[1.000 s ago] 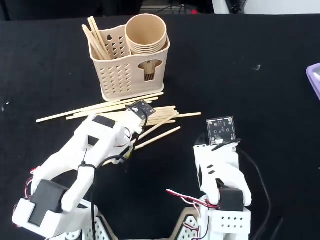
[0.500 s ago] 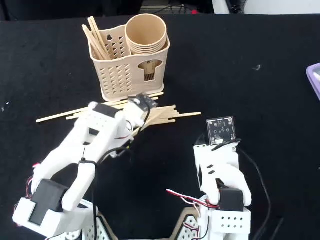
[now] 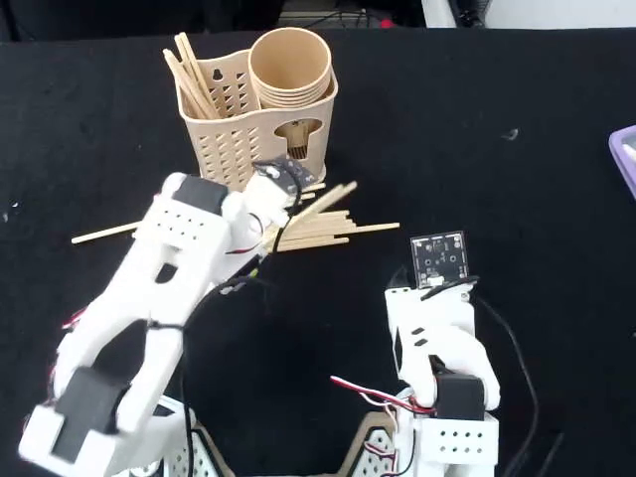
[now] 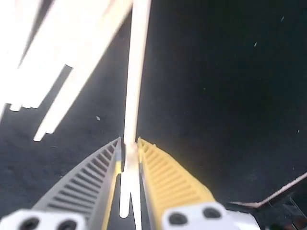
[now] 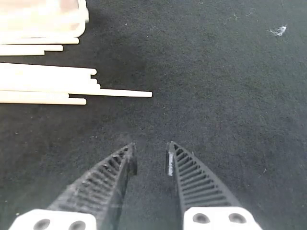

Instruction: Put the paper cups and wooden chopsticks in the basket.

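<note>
Directions read on the high view, with 12 o'clock at the table's far edge.

1. Right gripper (image 5: 149, 154): at 4 o'clock, low over the black table (image 3: 527, 258). Its jaws stand a little apart with nothing between them. Chopstick ends lie ahead of it, well apart from the tips.
2. Left gripper (image 4: 128, 143): toward 10 o'clock, just in front of the basket. Its jaws are closed tight on the held chopstick (image 4: 134, 86), gripped near one end. The free end slants out toward 2 o'clock (image 3: 336, 195), above the pile. Whether this is one stick or a joined pair cannot be told.
3. Loose chopsticks (image 3: 323, 231): a flat bundle on the table at centre, beside the left gripper and in front of the basket's foot. One stray stick (image 3: 104, 234) points out toward 9 o'clock.
4. Basket (image 3: 248, 154): beige and perforated, upright at 11 o'clock.
5. Paper cups (image 3: 290, 62): a nested stack standing in the basket's 3 o'clock compartment.
6. Basket chopsticks (image 3: 191, 81): several leaning in its 9 o'clock compartment.
7. Purple object (image 3: 624, 149): at the 3 o'clock edge, partly cut off.
</note>
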Available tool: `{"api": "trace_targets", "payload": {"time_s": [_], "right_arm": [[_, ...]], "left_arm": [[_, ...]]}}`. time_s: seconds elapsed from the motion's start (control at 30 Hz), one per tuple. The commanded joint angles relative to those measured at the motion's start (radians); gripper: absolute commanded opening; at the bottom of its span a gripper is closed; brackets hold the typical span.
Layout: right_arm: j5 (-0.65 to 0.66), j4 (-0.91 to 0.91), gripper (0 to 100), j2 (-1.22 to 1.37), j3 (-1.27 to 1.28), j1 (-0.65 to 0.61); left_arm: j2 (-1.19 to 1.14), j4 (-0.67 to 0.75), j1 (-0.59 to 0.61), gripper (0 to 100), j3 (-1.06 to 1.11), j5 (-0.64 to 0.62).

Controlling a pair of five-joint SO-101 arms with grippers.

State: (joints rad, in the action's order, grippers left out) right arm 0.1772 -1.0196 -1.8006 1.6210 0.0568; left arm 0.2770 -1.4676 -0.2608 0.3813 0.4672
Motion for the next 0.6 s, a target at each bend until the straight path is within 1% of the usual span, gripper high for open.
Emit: {"api": "trace_targets", "payload": {"time_s": [0.0, 0.17, 0.27, 0.4, 0.57], "right_arm": [[0.011, 0.020, 11.4, -0.067, -0.010, -0.012], [0.011, 0.020, 11.4, -0.067, -0.010, -0.012], [0.011, 0.020, 11.4, -0.067, -0.010, -0.012], [0.011, 0.020, 11.4, -0.067, -0.010, -0.012], [0.011, 0.020, 11.4, -0.067, -0.010, -0.012]], "left_arm": [[0.170, -0.012, -0.008, 3, -0.059, -0.005], [0.353, -0.009, -0.005, 3, -0.050, -0.009], [0.387, -0.002, -0.005, 3, -0.061, -0.035], [0.388, 0.086, -0.001, 3, -0.081, -0.124], [0.388, 0.230, -0.007, 3, -0.071, -0.196]]}}
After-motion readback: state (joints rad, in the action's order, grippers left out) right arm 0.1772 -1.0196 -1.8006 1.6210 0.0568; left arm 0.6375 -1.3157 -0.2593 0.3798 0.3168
